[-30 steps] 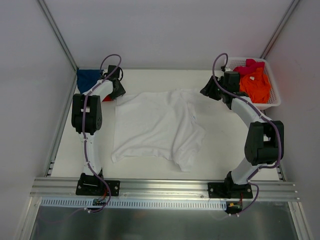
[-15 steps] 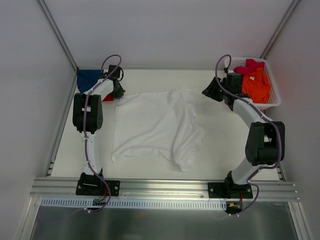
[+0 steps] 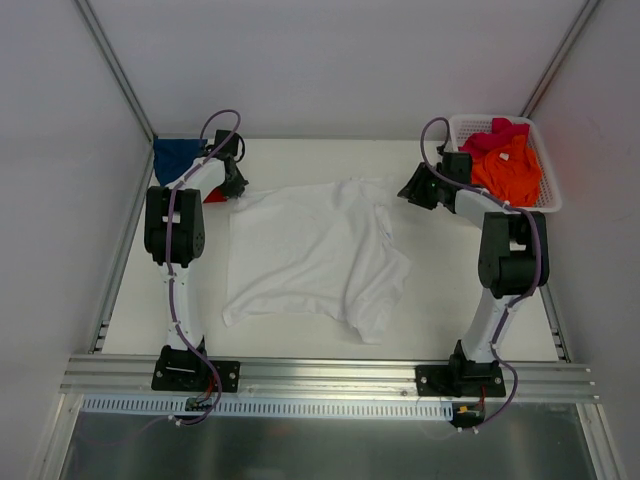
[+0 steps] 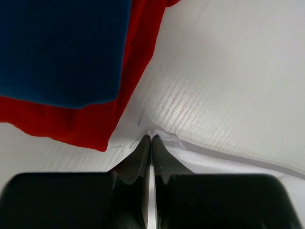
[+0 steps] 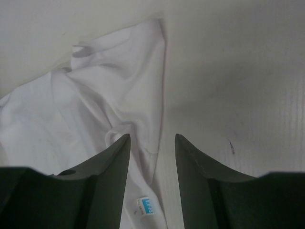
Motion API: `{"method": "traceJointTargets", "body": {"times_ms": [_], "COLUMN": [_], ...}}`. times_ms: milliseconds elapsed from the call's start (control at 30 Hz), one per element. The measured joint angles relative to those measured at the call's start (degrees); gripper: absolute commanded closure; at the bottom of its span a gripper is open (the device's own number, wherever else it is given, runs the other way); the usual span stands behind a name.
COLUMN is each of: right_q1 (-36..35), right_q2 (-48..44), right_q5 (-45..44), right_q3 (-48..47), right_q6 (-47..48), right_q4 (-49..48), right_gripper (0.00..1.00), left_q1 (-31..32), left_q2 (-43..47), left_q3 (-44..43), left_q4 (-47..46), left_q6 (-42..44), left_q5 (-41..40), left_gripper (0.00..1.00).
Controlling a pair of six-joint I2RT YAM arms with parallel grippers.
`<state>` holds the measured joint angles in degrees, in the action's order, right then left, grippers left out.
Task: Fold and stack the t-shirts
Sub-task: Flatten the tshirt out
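Nearest, the two arm bases sit on the metal rail [image 3: 330, 375] at the counter [image 3: 450, 300] edge. Beyond the rail the white t-shirt [image 3: 315, 250] lies spread across the middle of the counter. It is flat but creased, with its right-hand part bunched into folds and one flap reaching toward the near edge.

At the shirt's far left corner the left gripper [image 4: 151, 139] is down on the counter with its jaws fully closed, pinching a small pucker of the white cloth at the tips. At the shirt's far right corner the right gripper [image 5: 152, 138] hovers with its jaws about half open and nothing held. Below it lie rumpled white fabric and a small label [image 5: 143, 206] with blue print (text too small to read).

Just behind the left gripper, the red t-shirt [image 4: 86, 126] lies on the counter with the blue t-shirt [image 4: 62, 47] on top of it, and the red edge shows past the blue one. The red corner lies just beside the pinched white corner; whether they touch cannot be told. This pair occupies the far left corner of the counter.

In the far right corner stands the white lattice basket [image 3: 548, 208]. It holds the orange t-shirt [image 3: 510, 172] toward the near side and the pink t-shirt [image 3: 497, 134] behind it, both crumpled.
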<state>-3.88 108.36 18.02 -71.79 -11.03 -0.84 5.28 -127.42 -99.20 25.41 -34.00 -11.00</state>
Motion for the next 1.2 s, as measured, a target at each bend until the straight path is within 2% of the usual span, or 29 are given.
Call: {"method": "traceJointTargets", "body": {"times_ms": [200,467,633,767,900,1200], "right_q1": [0.8,0.9,0.7,0.2,-1.6,-5.7], "right_q2": [7.6,10.5,10.6,10.3,9.8,8.5], "right_q5": [1.7,2.7,3.5,3.9,4.5,4.6], "right_q3": [-5.8,-11.8,-11.4,-7.5,-3.2,-1.2], "right_q6": [-1.2,-1.6,-1.6,-1.7,-2.3,-2.5], "right_q4": [0.1,0.0,-0.2,-1.8,-2.6,-3.5], "right_gripper": [0.54,0.57,0.61,0.61,0.61,0.61], "left_q1": [-0.9,-1.5,-1.7,-1.7,-1.9,-2.0], "left_q2": [0.0,0.0,0.0,0.0,0.0,0.0], "left_q3": [0.0,0.0,-0.1,-0.1,-0.2,-0.6], "left_q4": [0.2,0.2,0.3,0.4,0.5,0.6], "left_q6": [0.3,0.3,0.3,0.3,0.4,0.4], "left_q5": [0.0,-0.1,-0.1,-0.1,-0.1,-0.1], "left_gripper": [1.0,1.0,1.0,1.0,1.0,1.0]}}
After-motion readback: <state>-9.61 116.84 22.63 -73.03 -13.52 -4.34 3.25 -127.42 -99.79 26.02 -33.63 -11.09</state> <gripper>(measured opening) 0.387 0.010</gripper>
